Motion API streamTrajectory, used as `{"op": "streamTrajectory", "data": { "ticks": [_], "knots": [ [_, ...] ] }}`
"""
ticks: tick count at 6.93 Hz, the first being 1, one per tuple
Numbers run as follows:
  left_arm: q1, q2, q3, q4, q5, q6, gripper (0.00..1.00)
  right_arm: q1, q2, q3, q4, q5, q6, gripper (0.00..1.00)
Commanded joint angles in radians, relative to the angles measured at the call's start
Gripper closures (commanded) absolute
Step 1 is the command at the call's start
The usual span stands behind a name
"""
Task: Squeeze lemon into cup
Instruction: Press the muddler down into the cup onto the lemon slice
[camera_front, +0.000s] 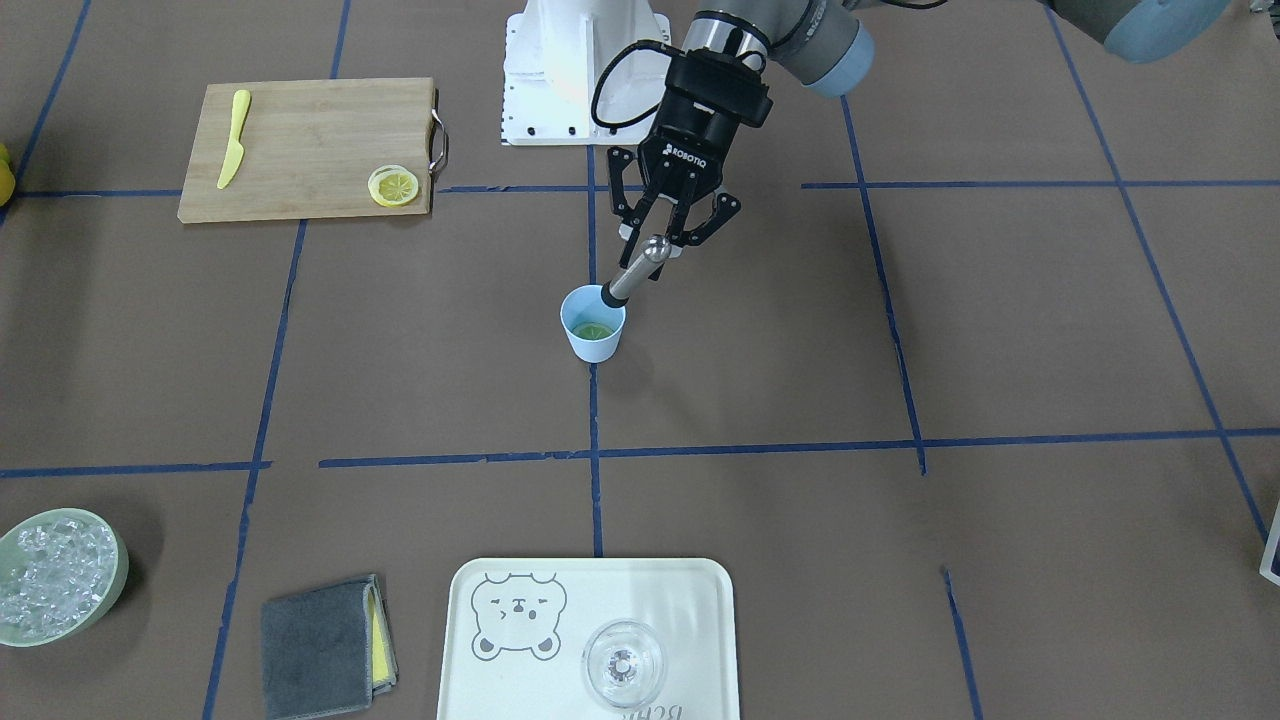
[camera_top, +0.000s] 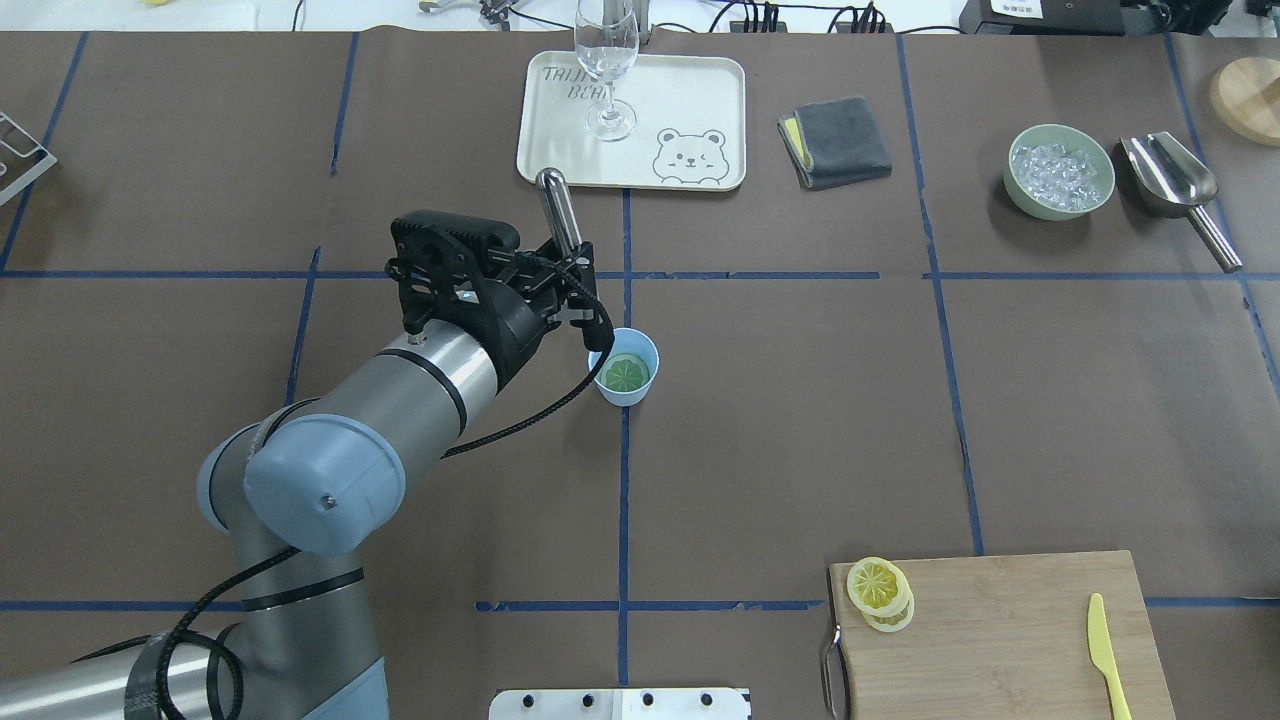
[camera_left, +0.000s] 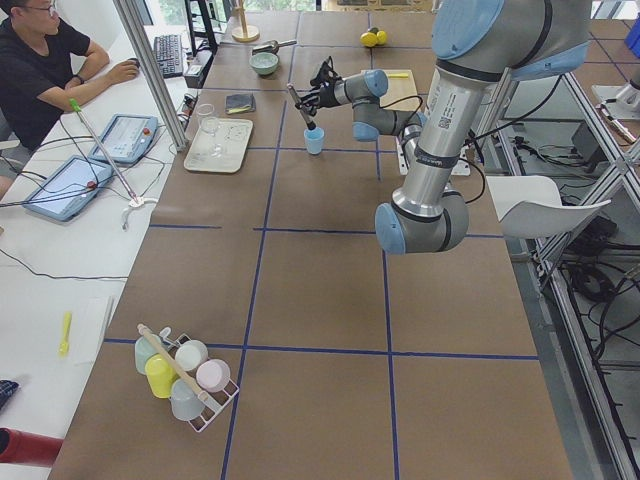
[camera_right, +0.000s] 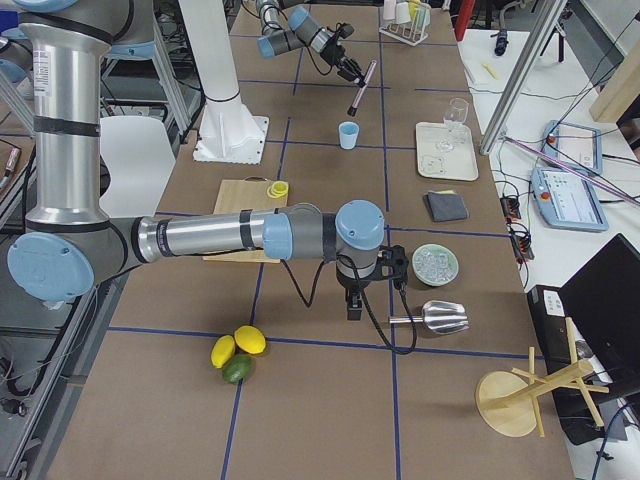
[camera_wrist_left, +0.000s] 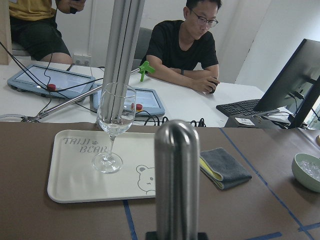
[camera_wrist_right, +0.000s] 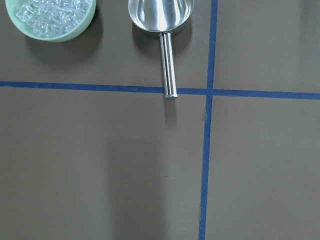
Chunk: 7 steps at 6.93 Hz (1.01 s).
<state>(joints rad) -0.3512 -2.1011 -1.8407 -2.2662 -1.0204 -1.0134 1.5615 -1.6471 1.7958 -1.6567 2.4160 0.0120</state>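
Observation:
The light-blue cup (camera_front: 596, 349) stands near the table's middle, also in the overhead view (camera_top: 627, 396). A lemon slice (camera_top: 626, 374) lies flat inside it, and it shows in the front view too (camera_front: 592, 329). My left gripper (camera_front: 668, 222) is shut on a tilted steel muddler (camera_front: 633, 270), whose dark lower end hangs at the cup's rim, just above it in the right side view (camera_right: 360, 90). More lemon slices (camera_top: 878, 590) lie stacked on the cutting board. My right gripper (camera_right: 352, 303) hangs over the table near the scoop. I cannot tell whether it is open or shut.
A wooden cutting board (camera_top: 1000, 640) with a yellow knife (camera_top: 1106, 650) sits at the near right. At the far side are a white tray (camera_top: 690, 90) with a clear glass (camera_top: 607, 60), a grey cloth (camera_top: 836, 140), a green bowl of ice (camera_top: 1012, 180) and a steel scoop (camera_top: 1170, 175).

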Motion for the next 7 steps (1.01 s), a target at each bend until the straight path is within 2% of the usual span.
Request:
{"op": "streamTrajectory", "data": {
  "ticks": [1, 3, 5, 7],
  "knots": [
    [0.012, -0.034, 0.049, -0.001, 0.003, -0.002, 1.0, -0.001, 0.001, 0.001, 0.002, 0.0, 0.0, 0.0],
    [0.023, -0.039, 0.072, -0.004, 0.006, -0.004, 1.0, 0.0, 0.0, 0.002, 0.0, 0.0, 0.0, 0.0],
    [0.037, -0.048, 0.144, -0.068, 0.008, -0.002, 1.0, -0.001, 0.0, 0.005, 0.0, 0.0, 0.0, 0.0],
    [0.055, -0.048, 0.182, -0.076, 0.013, -0.002, 1.0, 0.0, 0.0, 0.01, -0.005, 0.0, 0.0, 0.0]
  ]
}}
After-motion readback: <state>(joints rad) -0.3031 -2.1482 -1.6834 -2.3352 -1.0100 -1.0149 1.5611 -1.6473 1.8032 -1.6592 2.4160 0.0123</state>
